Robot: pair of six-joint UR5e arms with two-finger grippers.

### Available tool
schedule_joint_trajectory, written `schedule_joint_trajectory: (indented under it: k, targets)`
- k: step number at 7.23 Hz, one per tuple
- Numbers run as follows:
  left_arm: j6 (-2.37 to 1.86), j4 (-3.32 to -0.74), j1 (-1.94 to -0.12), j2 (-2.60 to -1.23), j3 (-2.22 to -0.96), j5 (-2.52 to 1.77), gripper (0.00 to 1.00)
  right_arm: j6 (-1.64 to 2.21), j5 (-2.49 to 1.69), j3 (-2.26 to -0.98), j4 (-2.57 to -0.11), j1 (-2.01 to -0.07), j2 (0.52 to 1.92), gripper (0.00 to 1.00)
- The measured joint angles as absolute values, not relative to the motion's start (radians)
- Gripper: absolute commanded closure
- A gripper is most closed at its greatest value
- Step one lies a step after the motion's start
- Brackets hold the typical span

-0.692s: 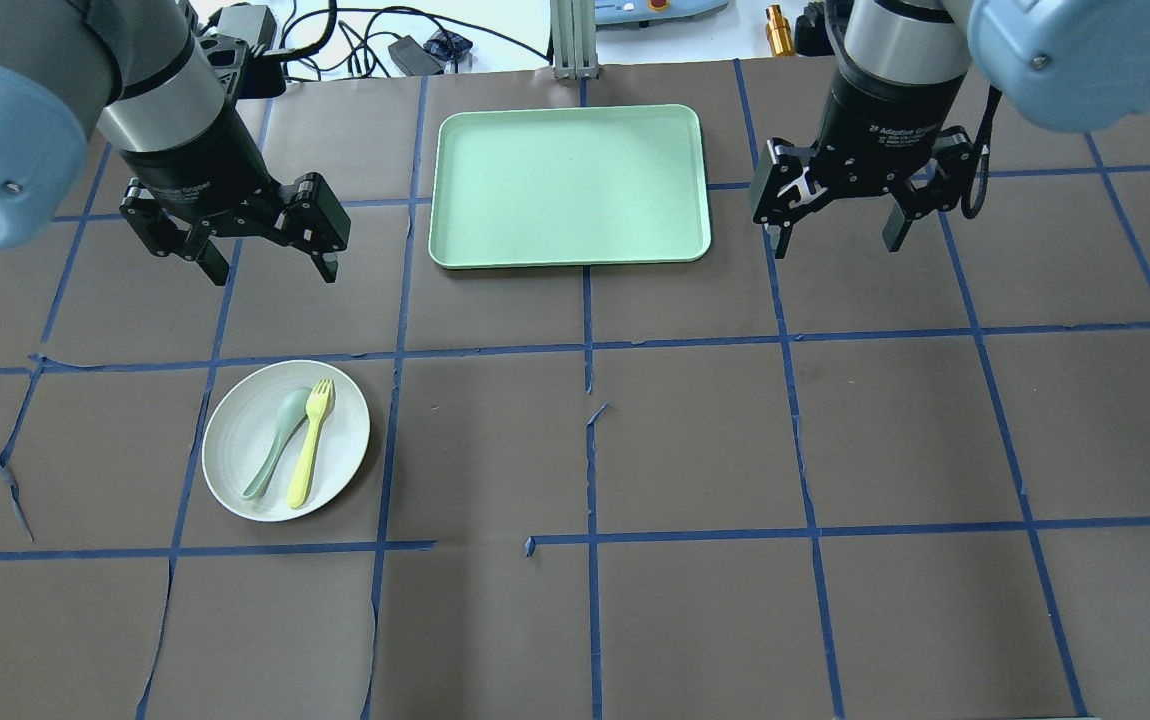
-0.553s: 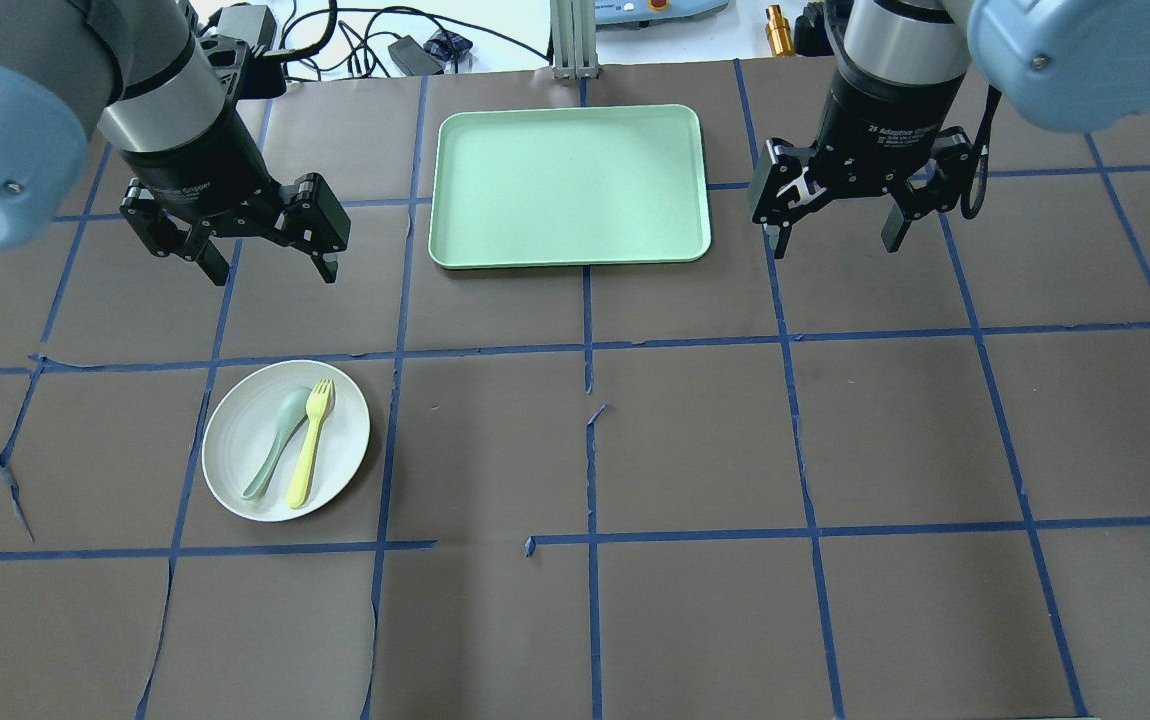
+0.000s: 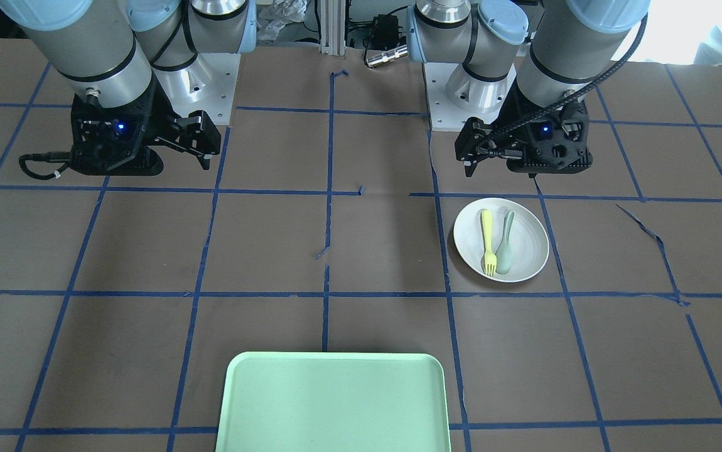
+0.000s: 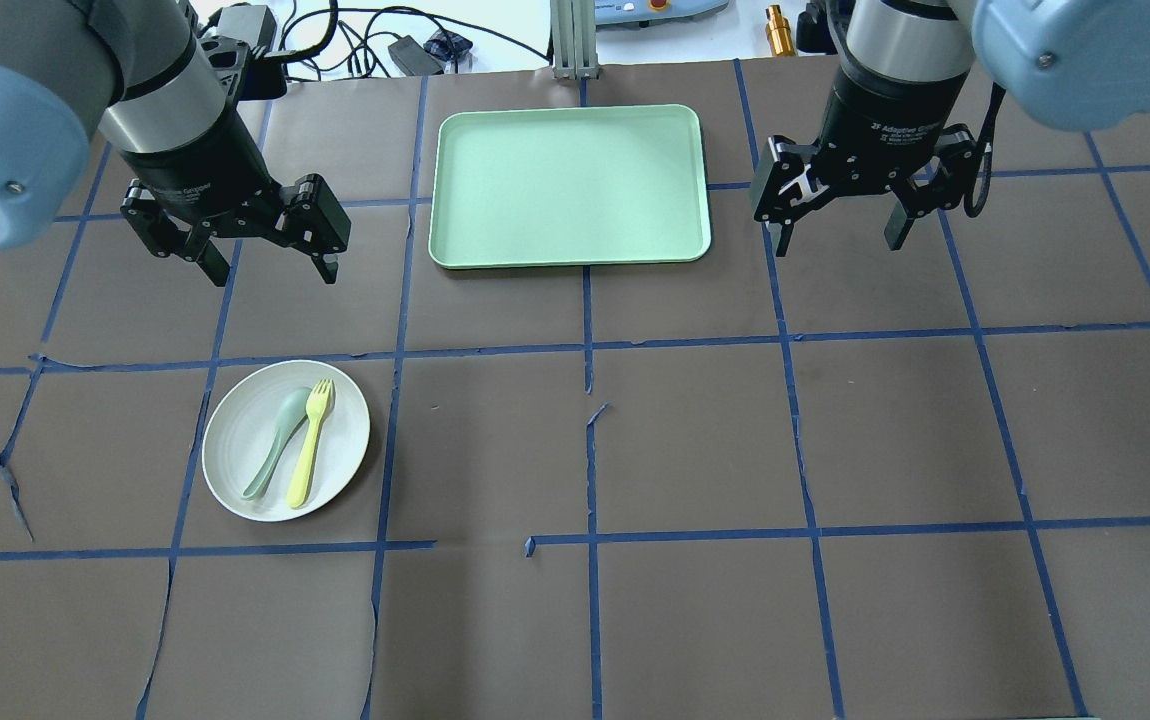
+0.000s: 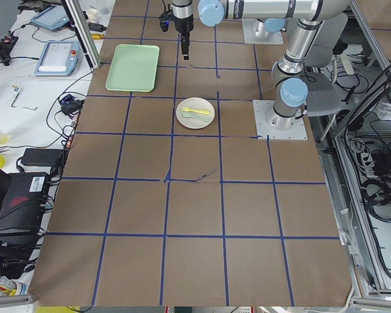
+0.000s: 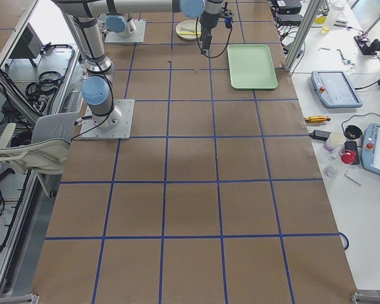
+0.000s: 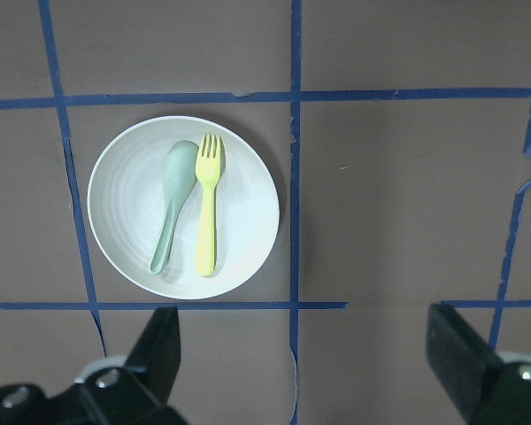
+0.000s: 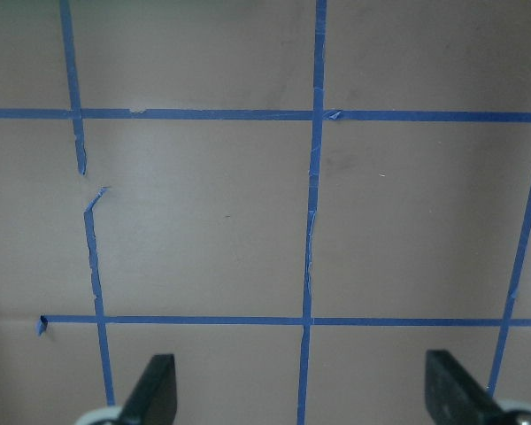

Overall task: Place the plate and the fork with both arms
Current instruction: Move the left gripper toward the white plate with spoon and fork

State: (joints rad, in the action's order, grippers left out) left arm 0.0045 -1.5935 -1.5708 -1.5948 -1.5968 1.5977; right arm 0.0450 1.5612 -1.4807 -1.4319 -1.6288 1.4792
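The white plate (image 4: 347, 440) lies on the table's left half, with the pale-yellow fork (image 4: 310, 445) and a grey-green spoon (image 4: 275, 445) side by side on it. My left gripper (image 4: 273, 272) is open and empty, hanging above the table behind the plate. Its wrist view shows the plate (image 7: 243, 221), fork (image 7: 207, 212) and spoon (image 7: 170, 208) ahead of its open fingers (image 7: 164, 345). My right gripper (image 4: 838, 245) is open and empty, right of the tray, over bare table (image 8: 301, 221). In the front-facing view the plate (image 3: 530, 242) holds the fork (image 3: 488, 242).
A mint-green rectangular tray (image 4: 570, 185) lies at the table's far middle, between the two grippers; it also shows in the front-facing view (image 3: 336, 402). Brown paper with blue tape lines covers the table. Cables and devices lie beyond the far edge.
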Motion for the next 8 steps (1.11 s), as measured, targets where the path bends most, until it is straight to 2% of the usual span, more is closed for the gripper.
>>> schedule_joint_trajectory:
  k: [8]
  targets:
    - [-0.003, -1.573, -1.583, -1.591, -1.623, 1.598, 0.0, 0.069, 1.581, -1.483, -1.434, -1.632, 1.473, 0.0]
